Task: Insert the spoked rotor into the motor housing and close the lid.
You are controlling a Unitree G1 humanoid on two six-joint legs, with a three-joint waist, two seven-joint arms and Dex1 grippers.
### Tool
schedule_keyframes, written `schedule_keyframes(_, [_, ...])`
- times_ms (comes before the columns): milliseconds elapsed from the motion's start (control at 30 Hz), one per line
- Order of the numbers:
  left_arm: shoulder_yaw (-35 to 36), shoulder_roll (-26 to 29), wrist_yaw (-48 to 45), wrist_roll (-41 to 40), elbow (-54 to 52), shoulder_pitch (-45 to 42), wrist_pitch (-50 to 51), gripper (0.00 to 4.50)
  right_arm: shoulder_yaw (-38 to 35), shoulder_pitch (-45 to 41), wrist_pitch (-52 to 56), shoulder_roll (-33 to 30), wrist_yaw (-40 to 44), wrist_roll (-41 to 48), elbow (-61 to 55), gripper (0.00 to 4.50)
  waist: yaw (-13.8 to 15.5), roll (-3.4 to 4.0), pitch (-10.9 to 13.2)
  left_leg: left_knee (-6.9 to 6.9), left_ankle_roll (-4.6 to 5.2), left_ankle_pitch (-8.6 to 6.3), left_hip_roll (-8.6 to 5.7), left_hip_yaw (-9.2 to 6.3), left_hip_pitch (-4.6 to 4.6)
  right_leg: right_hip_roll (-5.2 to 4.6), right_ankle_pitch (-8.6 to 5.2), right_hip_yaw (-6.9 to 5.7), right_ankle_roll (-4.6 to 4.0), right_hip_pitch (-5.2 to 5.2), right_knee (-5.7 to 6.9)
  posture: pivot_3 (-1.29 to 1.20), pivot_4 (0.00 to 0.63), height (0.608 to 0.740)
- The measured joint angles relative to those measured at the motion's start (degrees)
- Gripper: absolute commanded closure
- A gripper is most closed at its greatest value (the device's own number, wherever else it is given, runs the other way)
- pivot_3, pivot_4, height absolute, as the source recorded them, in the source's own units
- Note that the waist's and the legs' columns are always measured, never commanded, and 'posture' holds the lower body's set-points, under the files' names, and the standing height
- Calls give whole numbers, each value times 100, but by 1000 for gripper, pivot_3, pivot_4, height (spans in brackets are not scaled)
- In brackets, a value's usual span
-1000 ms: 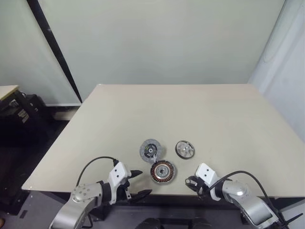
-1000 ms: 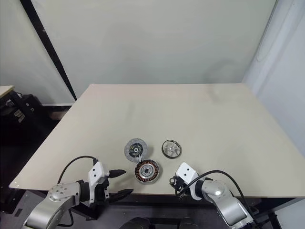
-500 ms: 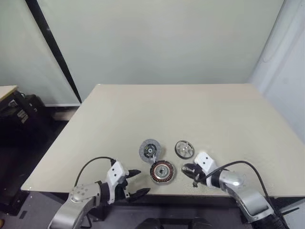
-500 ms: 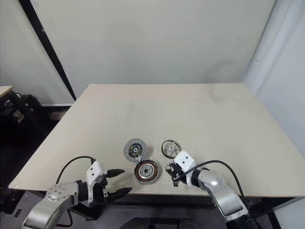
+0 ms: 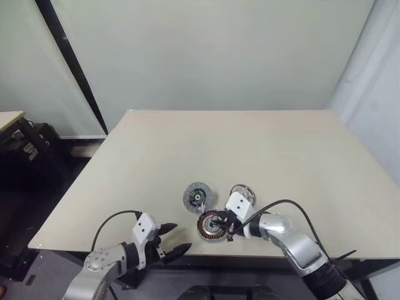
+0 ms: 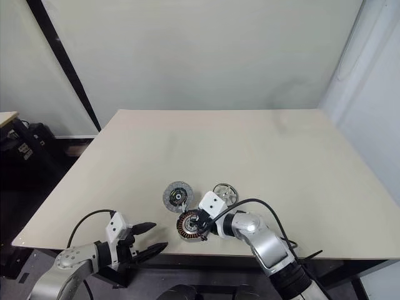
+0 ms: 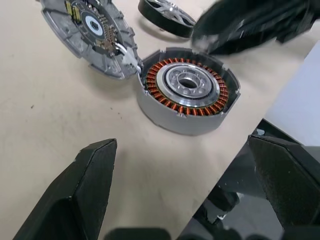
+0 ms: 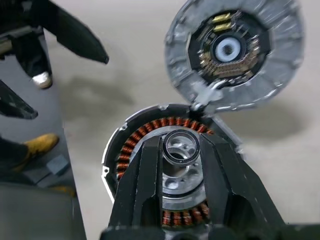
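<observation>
The motor housing, a round case with copper windings around a silver centre, lies near the table's front edge. The speckled grey lid lies just behind it, touching its rim, inner side up. The shiny spoked rotor rests to the right of the lid, partly hidden by my right arm. My right gripper hovers right over the housing's centre, shut on a small black O-ring. My left gripper is open and holds nothing, at the front edge, left of the housing.
The beige table stretches bare behind the parts. Its front edge runs just under both grippers. Beyond the left edge stand a black slanted pole and dark furniture.
My right gripper has swung left from the front edge, right of the housing, to over the housing's centre, still shut on the ring. The left gripper has hardly moved.
</observation>
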Motion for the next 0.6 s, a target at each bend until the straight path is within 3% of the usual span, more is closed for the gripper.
schedule_keyframes(600, [-2, 0, 43, 54, -2, 31, -123, 0, 97, -21, -162, 283, -82, -115, 564, 3722, -4, 1, 0, -1, -2, -1, 2, 0, 3, 5, 2, 1, -3, 0, 1, 0, 0, 740])
